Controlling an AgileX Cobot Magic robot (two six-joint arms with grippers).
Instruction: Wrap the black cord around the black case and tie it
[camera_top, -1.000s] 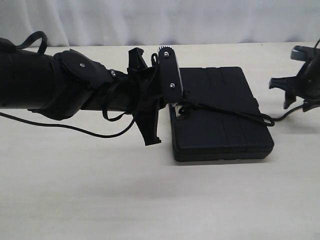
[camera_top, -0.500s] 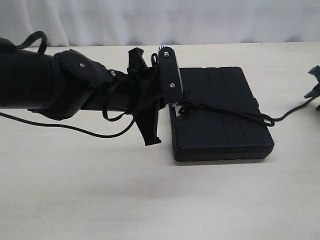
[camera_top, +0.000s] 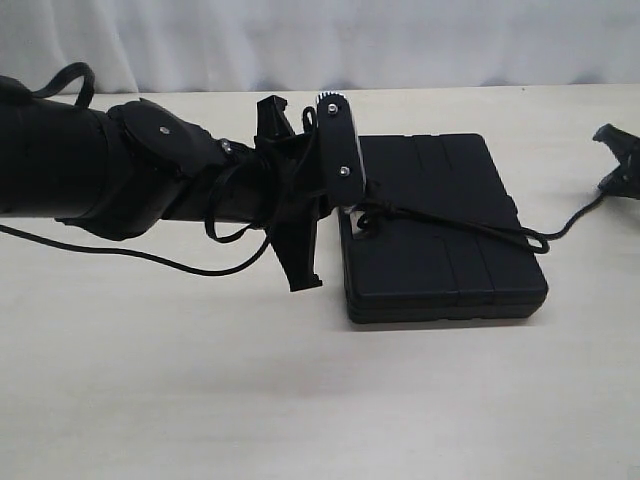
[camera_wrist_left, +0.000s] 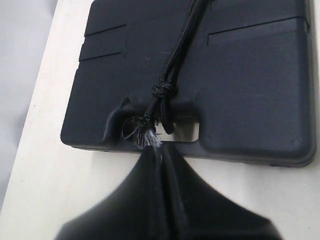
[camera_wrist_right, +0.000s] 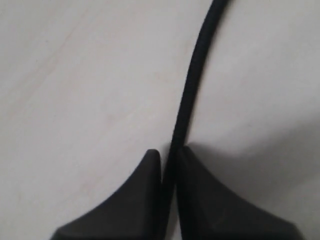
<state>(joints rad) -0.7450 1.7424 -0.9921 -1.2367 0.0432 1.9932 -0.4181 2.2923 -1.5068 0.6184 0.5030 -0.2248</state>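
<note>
The black case (camera_top: 440, 220) lies flat, the black cord (camera_top: 470, 228) crossing its top (knot (camera_wrist_left: 164, 91) at the handle slot (camera_wrist_left: 182, 131)). The left gripper (camera_wrist_left: 157, 152) pinches shut on the frayed end (camera_wrist_left: 145, 137), the right gripper (camera_wrist_right: 169, 155) is closing on the far tail; pulling tight seems left.

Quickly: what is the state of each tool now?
Left tool: closed on the black cord, at its frayed end.
Right tool: closing on the same cord.

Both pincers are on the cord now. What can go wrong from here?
The left pincer pinches only the frayed end of the black cord; a tug could pull it free.
The right pincer is closing on the cord off to the side; pulling may drag the black case.
The cord leaves the case near a corner and could slide off.
</note>
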